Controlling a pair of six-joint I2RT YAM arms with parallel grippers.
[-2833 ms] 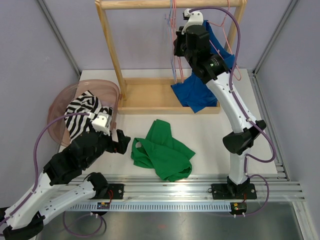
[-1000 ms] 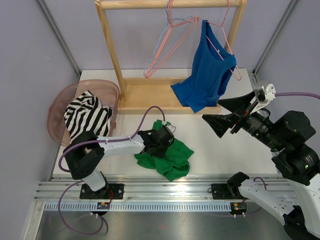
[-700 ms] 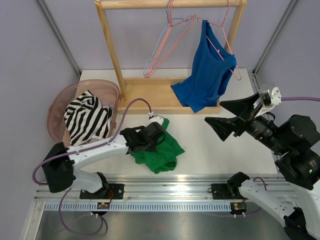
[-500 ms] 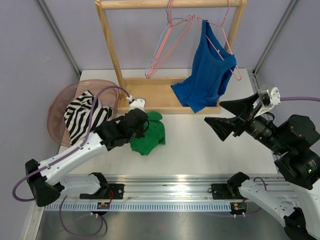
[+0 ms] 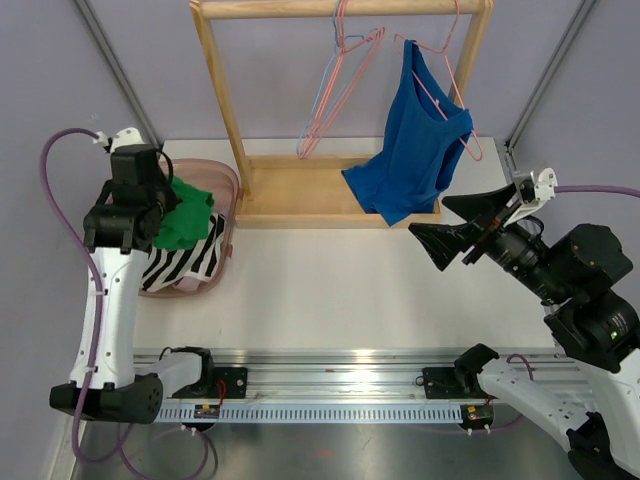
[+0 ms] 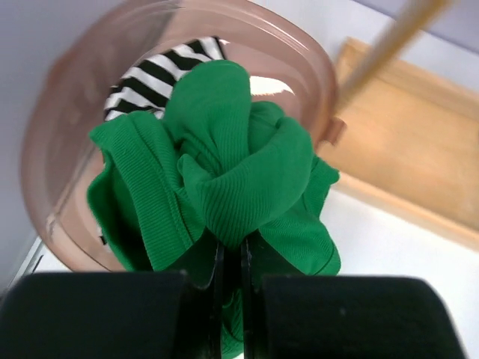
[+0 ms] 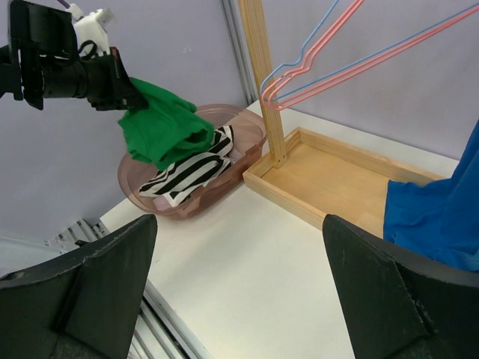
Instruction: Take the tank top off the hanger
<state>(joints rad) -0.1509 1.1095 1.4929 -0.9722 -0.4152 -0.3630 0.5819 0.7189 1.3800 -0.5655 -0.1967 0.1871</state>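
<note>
A blue tank top (image 5: 415,140) hangs from a pink wire hanger (image 5: 458,115) at the right end of the wooden rack's rail; its hem rests on the rack's base. In the right wrist view the tank top (image 7: 441,217) shows at the right edge. My right gripper (image 5: 430,220) is open in the air, low and to the right of the tank top, with nothing between its fingers (image 7: 239,224). My left gripper (image 6: 232,258) is shut on a bunched green garment (image 6: 232,172) and holds it above the pink basket (image 6: 314,67).
The basket (image 5: 225,180) stands at the table's left and holds a black-and-white striped garment (image 5: 185,265). Three empty wire hangers (image 5: 335,95) hang slanted at the rail's middle. The wooden rack's base tray (image 5: 290,190) and left post (image 5: 222,95) stand at the back.
My left arm has lifted the green garment off the middle of the table and swung it left, up over the basket. The right arm has let go of the tank top and moved away from the rack.
</note>
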